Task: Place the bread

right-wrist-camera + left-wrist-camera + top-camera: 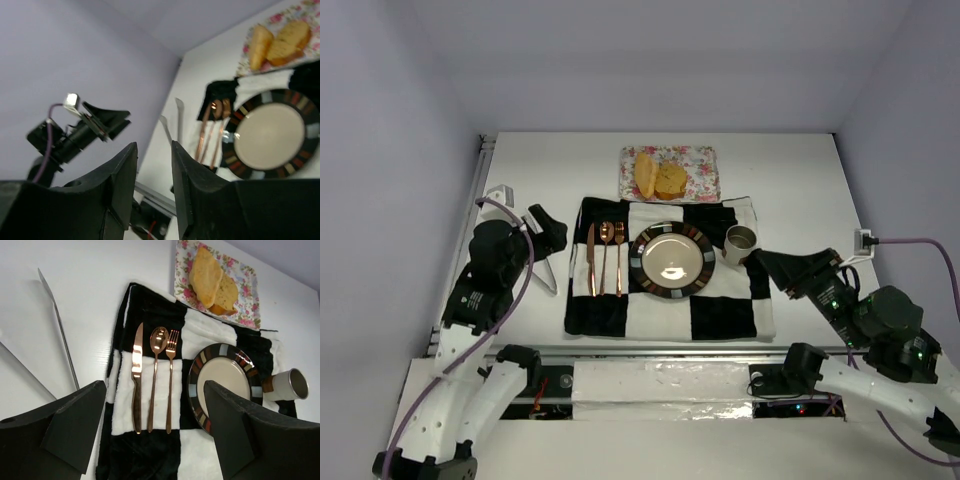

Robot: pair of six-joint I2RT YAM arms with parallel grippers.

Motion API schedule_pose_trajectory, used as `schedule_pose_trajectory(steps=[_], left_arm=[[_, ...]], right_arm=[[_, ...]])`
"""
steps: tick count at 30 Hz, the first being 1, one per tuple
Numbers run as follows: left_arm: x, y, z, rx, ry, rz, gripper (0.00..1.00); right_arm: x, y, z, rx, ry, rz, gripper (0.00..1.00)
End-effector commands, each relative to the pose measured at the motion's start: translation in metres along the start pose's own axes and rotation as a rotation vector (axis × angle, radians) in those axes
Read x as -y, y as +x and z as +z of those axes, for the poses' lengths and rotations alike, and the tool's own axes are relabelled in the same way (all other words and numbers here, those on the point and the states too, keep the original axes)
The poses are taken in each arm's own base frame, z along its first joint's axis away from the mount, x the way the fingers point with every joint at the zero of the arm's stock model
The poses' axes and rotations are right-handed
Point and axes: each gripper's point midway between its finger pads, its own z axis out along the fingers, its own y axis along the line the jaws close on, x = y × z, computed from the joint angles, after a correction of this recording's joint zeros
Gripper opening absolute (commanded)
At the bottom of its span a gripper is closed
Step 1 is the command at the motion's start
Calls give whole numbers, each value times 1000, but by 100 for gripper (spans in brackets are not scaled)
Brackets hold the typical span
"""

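Note:
Two pieces of bread lie side by side on a floral tray (695,160) at the back: a longer yellower slice (646,173) and a rounder browner piece (671,181). Both also show in the left wrist view, the slice (205,274) and the browner piece (226,292), and in the right wrist view (260,44), (289,39). An empty round plate (672,260) with a dark patterned rim sits on the checkered mat (720,310). My left gripper (546,229) is open and empty left of the mat (155,390). My right gripper (769,266) hangs right of the plate, jaws slightly apart, empty (154,147).
A copper knife, spoon and fork (605,258) lie on the mat left of the plate. A metal mug (740,241) stands right of the plate. Metal tongs (59,322) lie on the white table left of the mat. A wrist camera sits on my right arm.

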Motion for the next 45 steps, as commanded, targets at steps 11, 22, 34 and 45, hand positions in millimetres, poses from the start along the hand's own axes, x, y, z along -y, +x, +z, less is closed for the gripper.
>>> schedule_pose_trajectory(steps=[11,22,34,45], left_arm=[[-33,10,52,-52,-182,97,57],[-84,37,110,-146,-411,209,39],[-128,60,168,-263,-607,286,41],[-163,81,187,-343,-656,256,36]], right_arm=[[52,19,-13,-40,147,-74,0],[58,38,-10,-88,141,-78,4],[60,65,3,-164,142,-101,23],[64,76,8,-180,147,-91,23]])
